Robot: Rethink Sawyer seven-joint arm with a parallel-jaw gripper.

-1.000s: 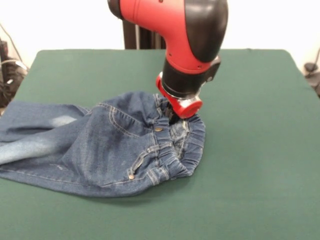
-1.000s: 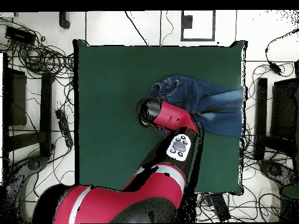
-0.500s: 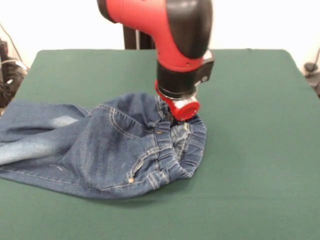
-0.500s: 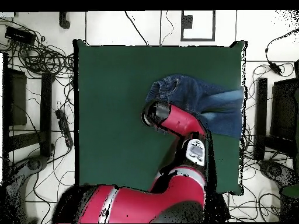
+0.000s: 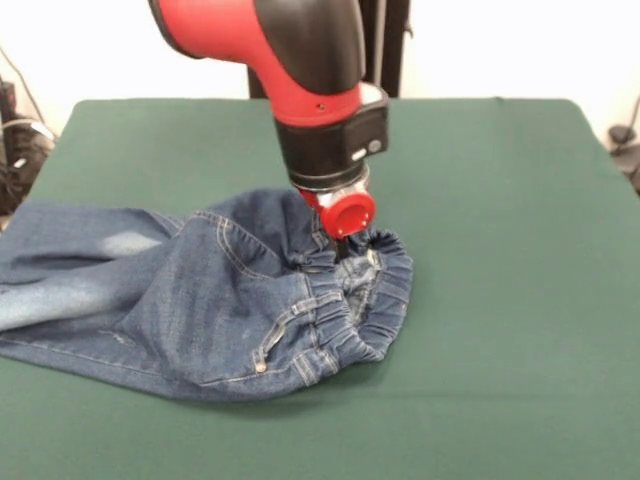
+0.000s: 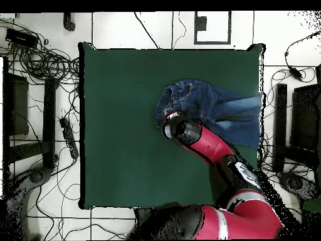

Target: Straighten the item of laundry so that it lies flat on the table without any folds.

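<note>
At the counter's [image 5: 500, 200] 9 o'clock, your jeans [image 5: 200, 300] remain bunched; gripper [image 5: 342, 243] at waistband, fingers' state unclear.

A pale tiled floor [image 6: 113, 28] strewn with black cables [image 6: 44, 63] surrounds the workspace; white wall [image 5: 500, 45] behind.

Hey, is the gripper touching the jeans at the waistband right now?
Touching. In the front view the gripper comes down onto the jeans and its tip sinks into the gathered waistband, with no gap showing. The overhead view hides the spot under the arm.
</note>
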